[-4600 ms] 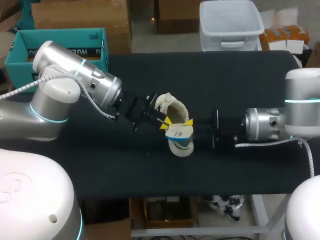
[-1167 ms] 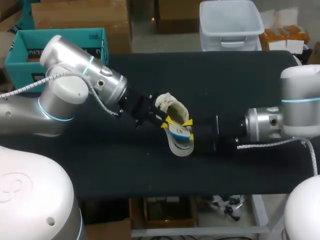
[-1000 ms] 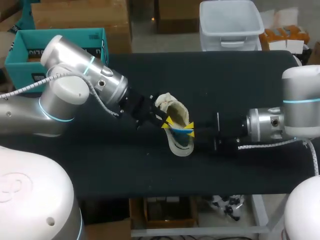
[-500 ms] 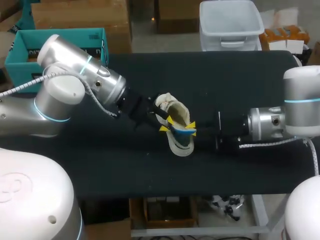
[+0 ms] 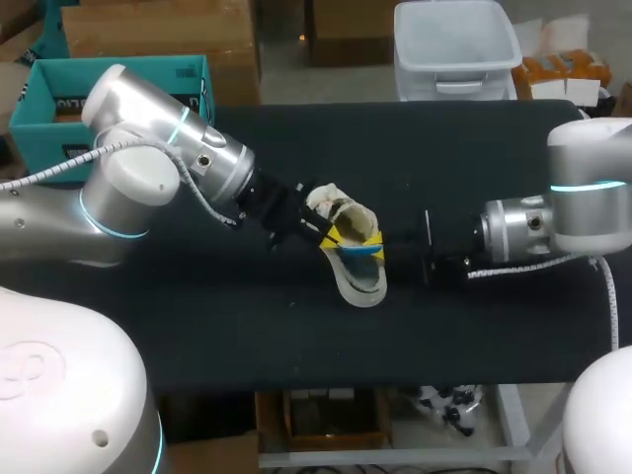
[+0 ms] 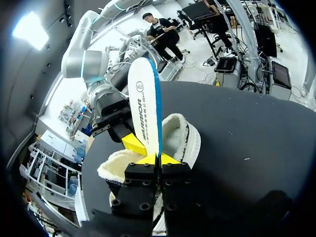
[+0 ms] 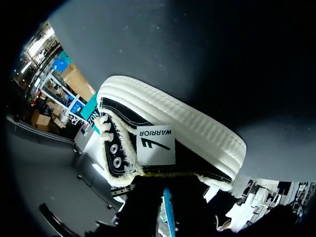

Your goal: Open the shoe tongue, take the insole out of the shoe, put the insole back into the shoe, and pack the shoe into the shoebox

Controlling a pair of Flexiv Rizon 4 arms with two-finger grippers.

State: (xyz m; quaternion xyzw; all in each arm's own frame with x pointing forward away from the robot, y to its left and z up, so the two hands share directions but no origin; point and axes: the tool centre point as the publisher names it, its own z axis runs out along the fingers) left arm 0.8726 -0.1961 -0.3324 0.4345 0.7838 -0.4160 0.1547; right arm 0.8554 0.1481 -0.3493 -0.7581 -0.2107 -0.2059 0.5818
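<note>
**Insole held at the shoe's mouth, return step next**

The left gripper [image 6: 157, 159] is nearly closed, its two yellow tips pinching the thin edge of the insole [image 6: 143, 108] from both sides. The insole stands up out of that grip, white face and blue underside showing, just beside and above the shoe [image 6: 180, 138]. The shoe stands on its sole on the table [image 5: 474, 158], fleece-lined mouth towards the left gripper. The right gripper [image 5: 377, 244] sits right at the shoe from the other side, close to the insole. It seems to grip the insole too.

My reading is that the task is at the turn between taking the insole out and putting it back, since most of the insole is clear of the shoe. The next move calls for tipping the free end down into the mouth and sliding it along the sole without buckling. The other arm must keep the shoe from skidding. Packing comes later. A teal box [image 5: 118, 84], probably the shoebox, stands well away from the shoe, past the table edge on the left arm's side.

There is print on three things. The insole's white face has a round mark and a line of lettering. The shoe's dark side carries a white label [image 7: 155, 144] with a logo and a word. The box has lettering on its wall.
</note>
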